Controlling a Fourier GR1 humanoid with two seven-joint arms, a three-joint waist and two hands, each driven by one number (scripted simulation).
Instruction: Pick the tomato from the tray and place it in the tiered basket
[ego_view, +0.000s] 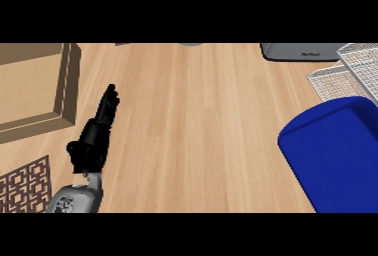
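Note:
No tomato shows anywhere in the head view. The tiered basket (347, 75), made of white wire mesh, stands at the upper right edge, partly cut off. A large blue rounded tray (336, 155) fills the right side below it, and what lies behind it is hidden. An open cardboard box sits at the upper left, its visible inside bare. My left hand (94, 135) rests at the lower left just right of that box, open, fingers straight and pointing away, holding nothing. My right hand does not show.
A grey appliance (303, 51) stands at the top right beside the basket. A brown patterned mat (23, 185) lies at the lower left corner. Bare wooden counter (199, 125) spans the middle.

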